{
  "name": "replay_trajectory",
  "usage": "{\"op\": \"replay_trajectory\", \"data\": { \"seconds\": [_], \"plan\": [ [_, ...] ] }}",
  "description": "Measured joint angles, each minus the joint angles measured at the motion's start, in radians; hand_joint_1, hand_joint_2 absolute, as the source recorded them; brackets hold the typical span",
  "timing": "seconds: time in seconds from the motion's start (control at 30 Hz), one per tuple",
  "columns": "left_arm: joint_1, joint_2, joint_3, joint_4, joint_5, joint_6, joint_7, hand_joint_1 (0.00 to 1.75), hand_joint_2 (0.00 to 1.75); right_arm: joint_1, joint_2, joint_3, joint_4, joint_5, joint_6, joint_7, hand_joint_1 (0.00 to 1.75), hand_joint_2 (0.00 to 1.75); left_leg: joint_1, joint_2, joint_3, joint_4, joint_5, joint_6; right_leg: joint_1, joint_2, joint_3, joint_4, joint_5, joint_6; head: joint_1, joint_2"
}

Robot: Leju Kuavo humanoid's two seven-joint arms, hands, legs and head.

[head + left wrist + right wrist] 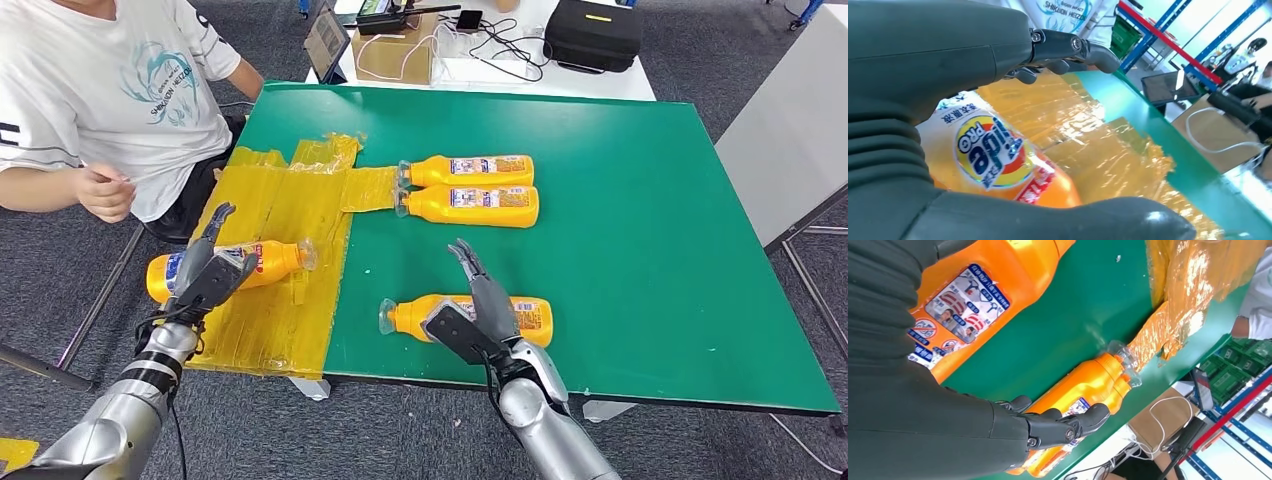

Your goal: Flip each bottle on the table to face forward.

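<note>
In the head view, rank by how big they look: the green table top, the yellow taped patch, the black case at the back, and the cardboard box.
1. green table top
2. yellow taped patch
3. black case
4. cardboard box
The case and box sit farther back, so they look smaller than they are.

Grey carpet floor [400, 430] surrounds the green bench [620, 250]. A white table [560, 75] stands behind it, blue-and-red shelving [1168, 42] farther off.

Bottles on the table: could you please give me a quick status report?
Left hand over bottle on yellow sheet, front label up. Right hand open above near bottle. Two far bottles untouched. Nothing blocking.
</note>
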Motion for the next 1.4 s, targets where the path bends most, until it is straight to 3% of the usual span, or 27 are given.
{"op": "replay_trajectory", "data": {
  "seconds": [0.13, 0.3, 0.6, 1.03, 1.17, 1.2, 1.4],
  "plan": [
    [0.042, -0.026, 0.002, -0.087, 0.102, -0.081, 0.0, 0.0, 1.75, 0.048, -0.022, 0.005, -0.048, 0.079, -0.015, 0.053, 0.0, 1.75, 0.0, -0.001, 0.0, 0.0, 0.0, 0.0, 0.0, 0.0, 0.0, 0.0, 0.0, 0.0, 0.0, 0.0],
    [0.099, -0.091, 0.001, -0.206, 0.151, -0.176, 0.031, 0.0, 1.75, 0.11, -0.068, -0.003, -0.102, 0.216, -0.021, 0.148, 0.0, 1.75, -0.001, -0.001, -0.001, 0.0, 0.0, 0.0, -0.001, 0.0, 0.0, 0.0, 0.0, 0.0, 0.0, 0.0],
    [0.145, -0.184, -0.003, -0.348, 0.243, -0.309, 0.082, 0.0, 1.75, 0.133, -0.147, -0.05, -0.119, 0.374, 0.043, 0.254, 0.0, 1.75, -0.002, -0.001, -0.002, 0.0, 0.0, 0.001, -0.001, 0.0, 0.0, -0.001, 0.0, 0.0, 0.0, 0.0],
    [0.163, -0.231, -0.036, -0.405, 0.297, -0.377, 0.109, 0.0, 1.75, 0.083, -0.2, -0.082, -0.07, 0.45, 0.101, 0.301, 0.01, 1.75, -0.002, -0.001, -0.002, 0.0, 0.0, 0.001, -0.001, 0.0, 0.0, -0.001, 0.0, 0.001, 0.0, 0.0],
    [0.164, -0.24, -0.062, -0.407, 0.314, -0.394, 0.116, 0.0, 1.75, 0.007, -0.201, -0.082, 0.029, 0.473, 0.136, 0.297, 1.64, 1.75, -0.002, 0.0, -0.001, 0.0, 0.0, 0.001, -0.001, 0.0, 0.0, -0.001, 0.0, 0.001, 0.0, 0.0],
    [0.164, -0.241, -0.067, -0.407, 0.315, -0.397, 0.118, 0.0, 1.75, -0.013, -0.2, -0.081, 0.057, 0.474, 0.144, 0.291, 1.71, 1.75, -0.002, 0.0, -0.001, 0.0, 0.0, 0.001, -0.001, 0.0, 0.0, -0.001, 0.001, 0.001, 0.0, 0.0],
    [0.148, -0.244, -0.086, -0.39, 0.327, -0.408, 0.128, 0.0, 1.75, -0.126, -0.178, -0.076, 0.232, 0.409, 0.183, 0.213, 1.75, 1.75, -0.002, 0.001, 0.003, 0.0, 0.0, 0.001, -0.001, 0.0, 0.003, -0.001, 0.001, 0.0, 0.0, 0.0]
  ]
}}
